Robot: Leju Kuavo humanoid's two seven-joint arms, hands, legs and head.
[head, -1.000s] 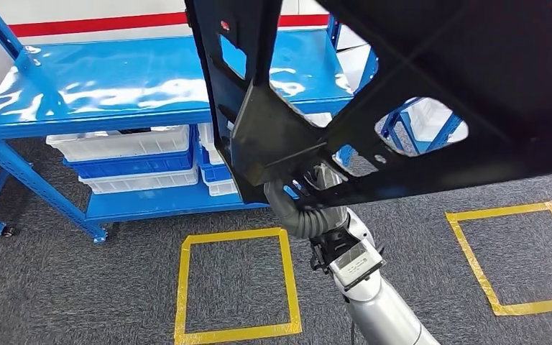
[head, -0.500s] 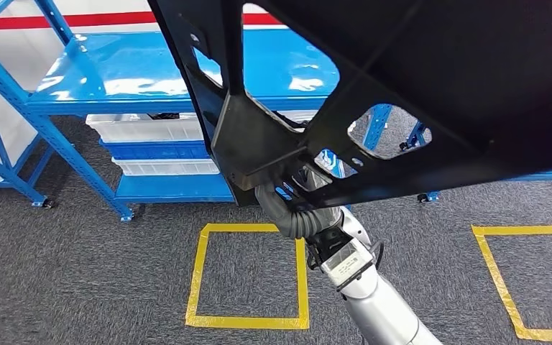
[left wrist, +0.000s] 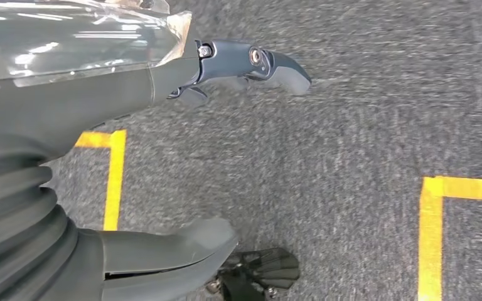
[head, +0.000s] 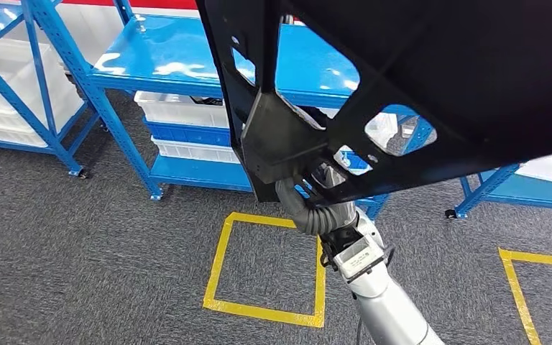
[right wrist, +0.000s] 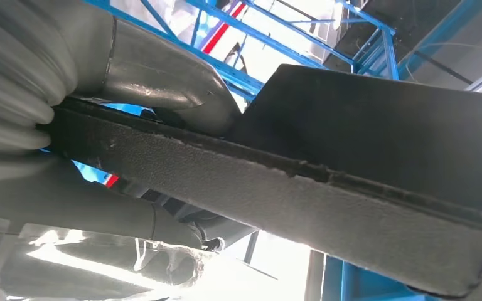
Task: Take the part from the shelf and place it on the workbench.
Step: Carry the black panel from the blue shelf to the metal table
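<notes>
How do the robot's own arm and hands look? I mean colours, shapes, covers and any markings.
In the head view the right arm is a smooth silver tube; a black-framed block with a small printed label sits on it, then a grey ribbed cover. A thin dark cable runs beside it. The left hand has the same grey ribbed cover, a thick grey thumb and darker fingers with round metal pivots. The right hand looks glossy grey.

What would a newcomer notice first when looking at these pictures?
First, the large black part with cut-out holes, carried high and filling the upper right of the head view; the right hand grips its edge. Behind it stands a blue shelf with white bins below. On the grey carpet, a yellow tape square lies beside the silver right arm.
</notes>
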